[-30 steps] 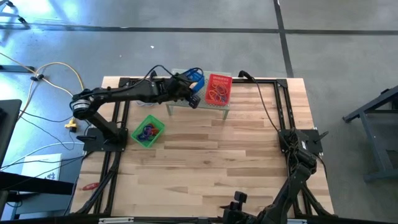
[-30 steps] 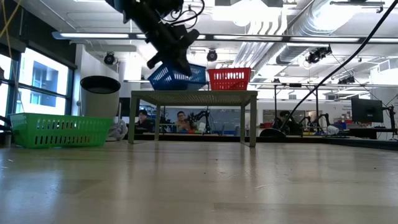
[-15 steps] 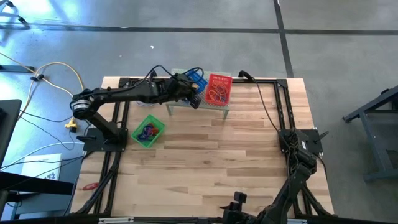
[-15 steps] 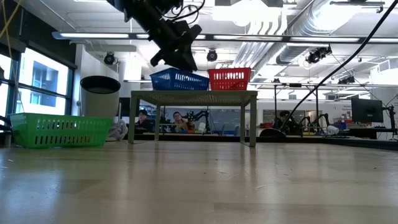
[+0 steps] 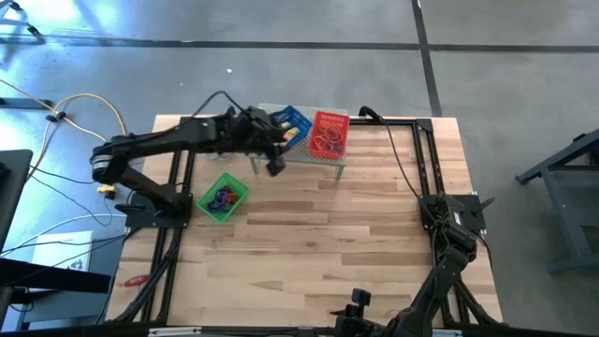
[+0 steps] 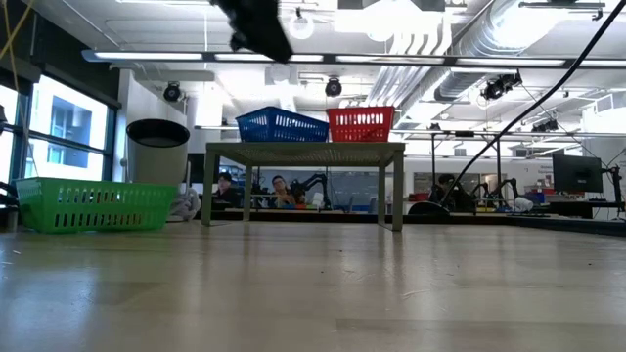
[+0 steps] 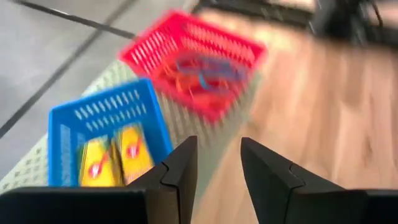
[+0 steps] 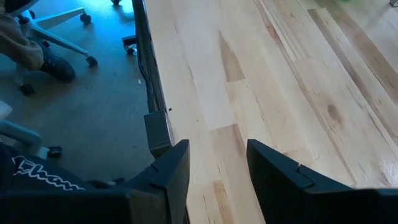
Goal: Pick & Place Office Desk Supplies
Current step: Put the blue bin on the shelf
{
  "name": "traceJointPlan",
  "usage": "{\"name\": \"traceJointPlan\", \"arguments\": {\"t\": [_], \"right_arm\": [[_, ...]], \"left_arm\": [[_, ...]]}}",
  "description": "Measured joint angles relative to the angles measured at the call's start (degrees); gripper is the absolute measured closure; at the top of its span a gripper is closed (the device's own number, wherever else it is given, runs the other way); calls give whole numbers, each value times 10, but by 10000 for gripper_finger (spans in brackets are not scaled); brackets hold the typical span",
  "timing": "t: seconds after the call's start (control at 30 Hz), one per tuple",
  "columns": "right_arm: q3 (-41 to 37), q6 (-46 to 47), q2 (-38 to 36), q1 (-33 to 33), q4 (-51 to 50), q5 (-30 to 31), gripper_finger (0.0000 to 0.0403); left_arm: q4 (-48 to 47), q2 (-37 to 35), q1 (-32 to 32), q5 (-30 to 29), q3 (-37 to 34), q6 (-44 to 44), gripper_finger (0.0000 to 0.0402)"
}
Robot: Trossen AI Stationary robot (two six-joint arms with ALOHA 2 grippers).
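Note:
My left gripper is open and empty, raised above the small grey stand on its near-left side. A blue basket stands level on the stand and holds yellow blocks. A red basket beside it holds orange band loops. A green basket with purple and blue loops sits on the table. My right gripper is open and waits at the table's near edge.
The stand stands on four legs at the table's far middle, with the two baskets side by side on top. A black frame and cables run along the table's sides. Bare wood spreads between the stand and the near edge. People sit far off in the room.
The blue basket, held tilted above the stand by my left gripper a second ago, now stands level on the stand beside the red basket. My left gripper has let go of it, risen, and drawn back toward the table's left and near side.

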Motion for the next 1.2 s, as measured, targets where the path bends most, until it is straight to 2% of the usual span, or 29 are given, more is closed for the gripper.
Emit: {"name": "traceJointPlan", "arguments": {"t": [0.17,0.27,0.37,0.6,1.2], "right_arm": [[0,3,0,0,6,0,254],[0,3,0,0,15,0,254],[0,3,0,-1,25,1,254],[0,0,0,-4,26,2,254],[0,-1,3,-5,34,1,254]], "left_arm": [[-122,-30,19,101,18,121,284],[-152,-28,42,164,18,188,284],[-151,-14,59,199,18,230,284],[-168,19,90,207,18,303,284],[-177,40,135,210,17,346,284]]}}
